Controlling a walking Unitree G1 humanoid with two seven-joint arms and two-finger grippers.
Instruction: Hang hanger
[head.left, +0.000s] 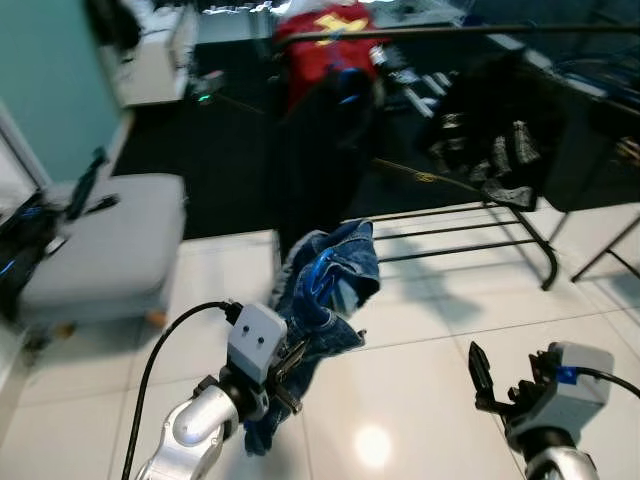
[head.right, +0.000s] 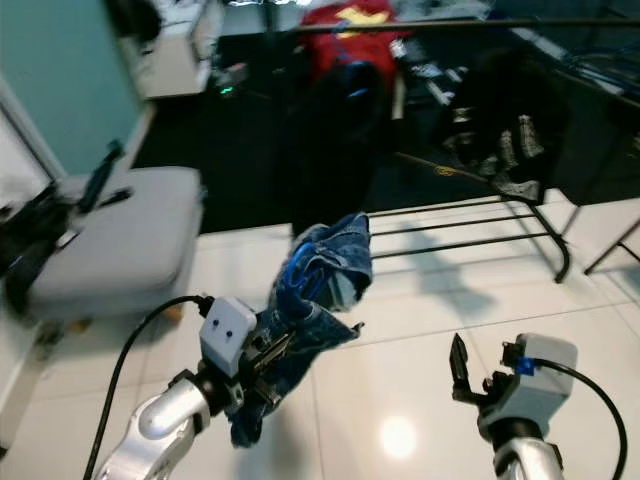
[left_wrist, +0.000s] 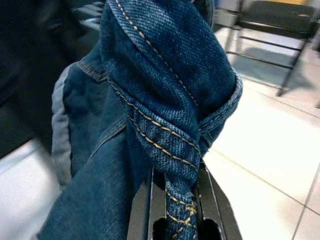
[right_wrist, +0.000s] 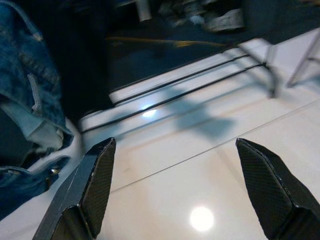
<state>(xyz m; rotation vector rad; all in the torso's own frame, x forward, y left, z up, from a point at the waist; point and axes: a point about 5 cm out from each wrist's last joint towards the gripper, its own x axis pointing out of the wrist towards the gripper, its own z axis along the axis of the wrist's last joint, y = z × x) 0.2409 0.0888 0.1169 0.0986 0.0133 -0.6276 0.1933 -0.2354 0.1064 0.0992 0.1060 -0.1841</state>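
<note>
Left gripper, low and left of centre in the head views: fingers pinched on a folded band of blue denim garment, bulk of the cloth bunched above and ahead of the wrist, a tail hanging below it. Left wrist view: two black fingers pressed tight either side of a stitched denim seam, orange thread plain to see; no such detail in the head views. Hanger itself: glossy blue, showing through the top of the cloth in the head views. Right gripper, low on the right, well apart from the denim: fingers spread wide, holding nothing, with white tile between them in the right wrist view; from the head views only one upright black finger legible. Clothes rail: dark horizontal bar across the top, carrying a red garment and dark garments. Rack base: black bars lying on the floor beyond the denim, also seen in the right wrist view. Grey cushioned seat at left, black straps on it. Floor: glossy white tile with a round light reflection. Teal wall at upper left.
</note>
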